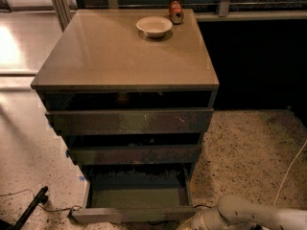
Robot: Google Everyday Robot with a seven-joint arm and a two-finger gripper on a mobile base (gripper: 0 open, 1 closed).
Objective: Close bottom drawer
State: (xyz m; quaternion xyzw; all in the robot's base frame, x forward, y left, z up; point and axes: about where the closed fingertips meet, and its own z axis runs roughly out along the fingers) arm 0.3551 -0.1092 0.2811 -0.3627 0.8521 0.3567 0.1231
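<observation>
The bottom drawer [134,213] is pulled far out of the cabinet, its slim dark front near the bottom edge of the view and its shallow grey-green tray [136,195] showing. My white arm [249,214] comes in from the bottom right. The gripper [194,223] is low at the frame's bottom edge, right by the right end of the drawer front, mostly cut off by the frame.
The middle drawer front [134,155] and the top drawer front [129,121] stick out a little. A white bowl [154,26] and a red can [176,12] stand on the cabinet top [124,56]. A black cable end [31,205] lies on the speckled floor at left.
</observation>
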